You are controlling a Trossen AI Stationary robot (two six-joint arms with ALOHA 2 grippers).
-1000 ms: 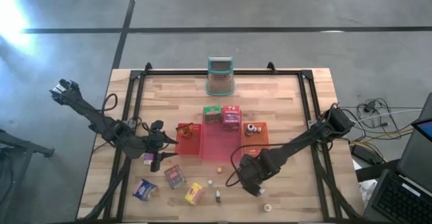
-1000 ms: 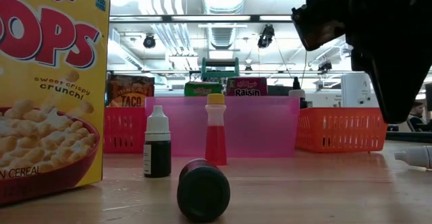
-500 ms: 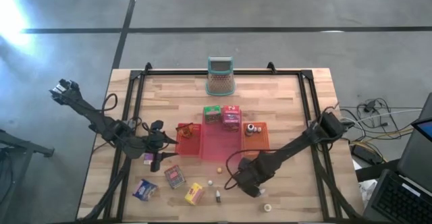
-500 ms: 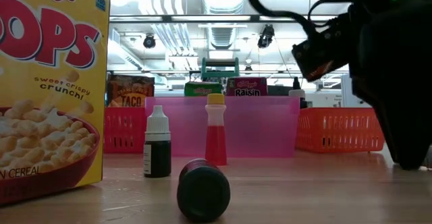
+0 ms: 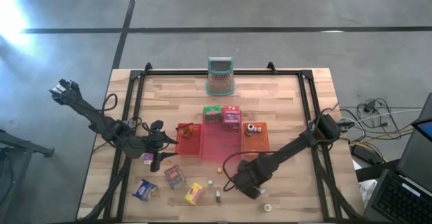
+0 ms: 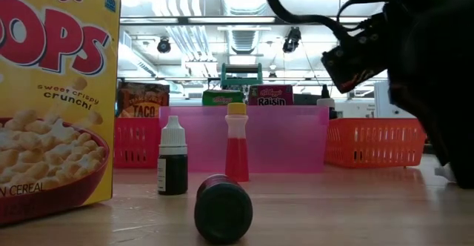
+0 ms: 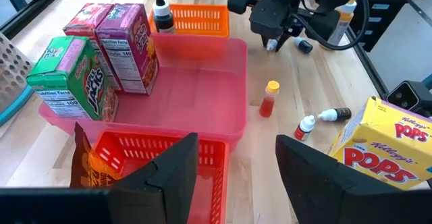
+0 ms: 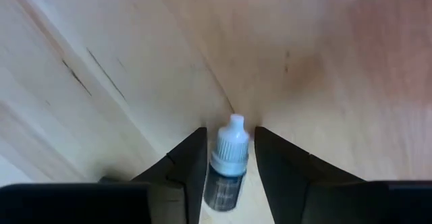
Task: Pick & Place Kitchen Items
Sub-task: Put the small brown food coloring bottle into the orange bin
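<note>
While the left gripper (image 5: pixel 156 158) waits at the bench's (image 5: pixel 283 96) left side with its jaws parted and empty, the right gripper (image 5: pixel 251 187) is low over the bench near its front edge, right of centre. Its jaws straddle a small white-capped bottle (image 8: pixel 226 163) lying on the wood; whether they actually pinch it or only flank it is hard to tell, though they stand very close on both sides. Left of it, a red bottle (image 7: pixel 268 100) stands upright, with a dark bottle (image 6: pixel 172 157) beside it and a yellow box (image 7: pixel 378 140) nearby. The pink tray (image 7: pixel 202 69) (mid-bench) holds a green box (image 7: pixel 71 75) and two pink boxes (image 7: pixel 125 38).
</note>
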